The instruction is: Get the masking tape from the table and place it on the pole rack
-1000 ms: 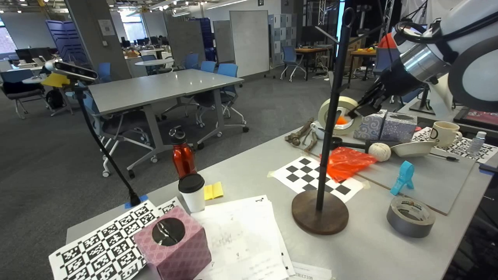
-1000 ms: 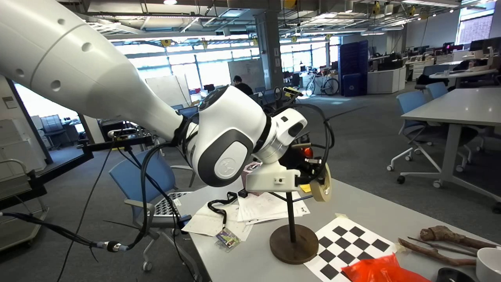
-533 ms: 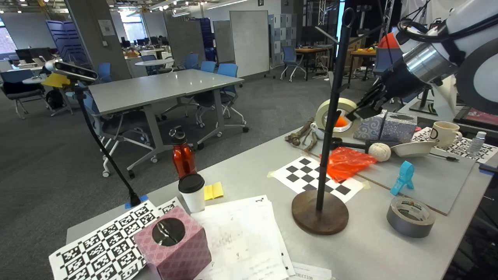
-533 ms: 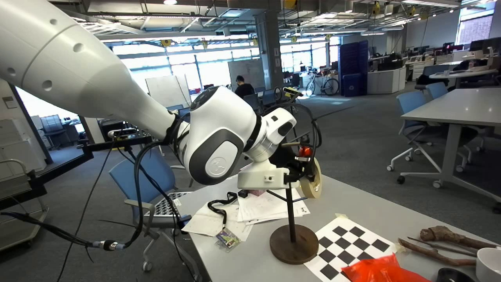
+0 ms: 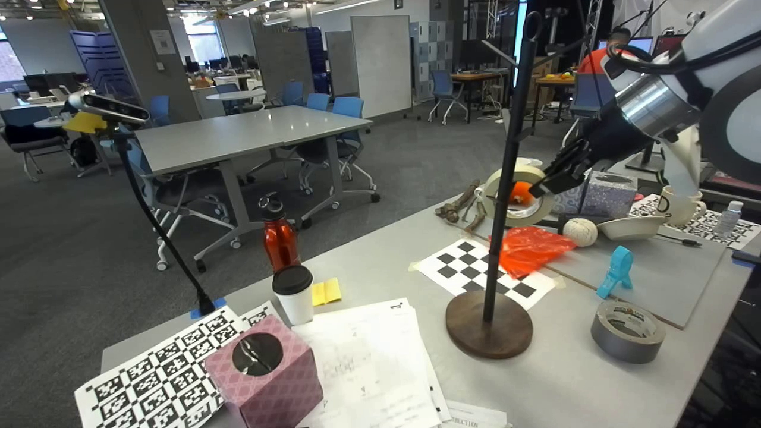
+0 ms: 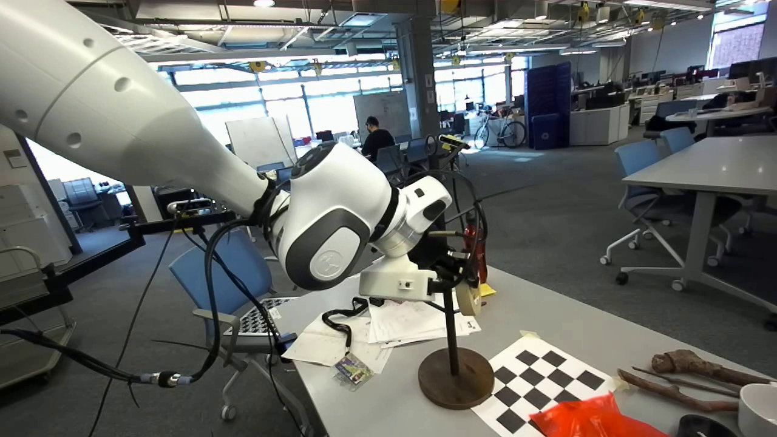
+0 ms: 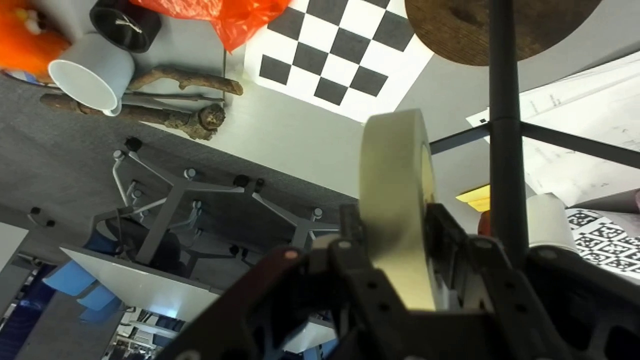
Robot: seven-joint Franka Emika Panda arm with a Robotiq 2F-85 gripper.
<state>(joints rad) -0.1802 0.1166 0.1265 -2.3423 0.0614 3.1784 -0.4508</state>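
"Masking tape (image 7: 390,175): where was it?"

"Up off the table (image 5: 565,380), between the jaws of the gripper (image 7: 395,222). In the wrist view it stood on edge, its cream band facing the camera."

"And the jaws were tight on it?"

"No, they were opening. The black fingers (image 7: 442,225) stood at either flat side, a little blurred so close to the lens."

"How did it lie to the pole rack (image 6: 451,331)?"

"Near, but with a gap: a strip of background showed between them in the wrist view, and in an exterior view the pole (image 5: 505,196) passed in front of part of the ring. One arm of the crosspiece (image 7: 575,143) ran up to the tape's edge; I couldn't tell whether they touched."

"Was the rack standing straight?"

"Upright, on its round brown base (image 5: 489,339), yes. In both exterior views the checkered sheet (image 6: 540,385) lay just beside that base, and a red plastic bag (image 5: 529,252) covered part of the sheet."

"What else did the table hold?"

"A grey tape roll (image 5: 628,343), lying flat, with a light-blue clip-shaped thing (image 5: 616,273) near it. Well away from those, a pink tissue box (image 5: 267,380) stood beside loose papers (image 5: 368,362). Beyond it came a white cup with a black lid (image 5: 296,306), with a red bottle (image 5: 279,242) just behind."
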